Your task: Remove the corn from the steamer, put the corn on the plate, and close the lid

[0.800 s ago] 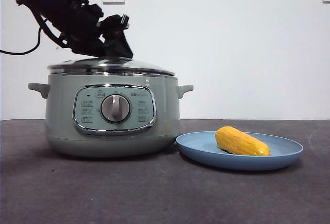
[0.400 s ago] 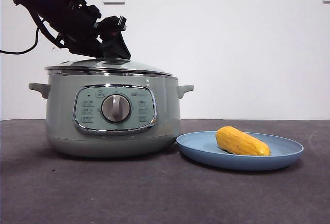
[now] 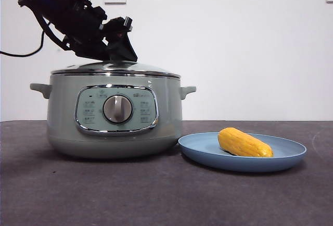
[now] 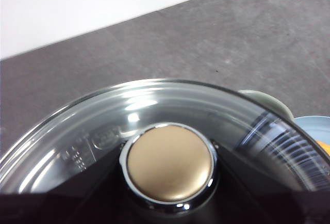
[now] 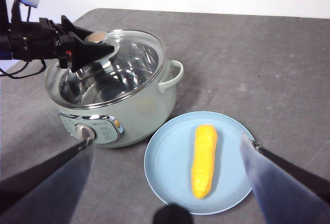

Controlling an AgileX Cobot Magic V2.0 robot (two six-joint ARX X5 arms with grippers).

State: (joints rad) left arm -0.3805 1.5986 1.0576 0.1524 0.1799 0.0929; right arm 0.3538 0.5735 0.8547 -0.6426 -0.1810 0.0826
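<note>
At upper left of the front view, the left gripper [image 3: 117, 49] grasps the knob [image 4: 170, 164] of the lid [image 3: 115, 68], which sits on the steamer [image 3: 114, 114]. The corn [image 3: 244, 142] lies on the plate [image 3: 291, 155] at lower right, and the right gripper [image 5: 167, 154] hangs released above it.

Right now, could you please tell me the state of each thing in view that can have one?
lid: resting on the steamer, closed, knob between the left fingers.
steamer: upright on the table, covered.
corn: lying on the plate, free.
plate: flat on the table beside the steamer, holding the corn.
left gripper: at the lid knob.
right gripper: open, empty, above the plate.
</note>
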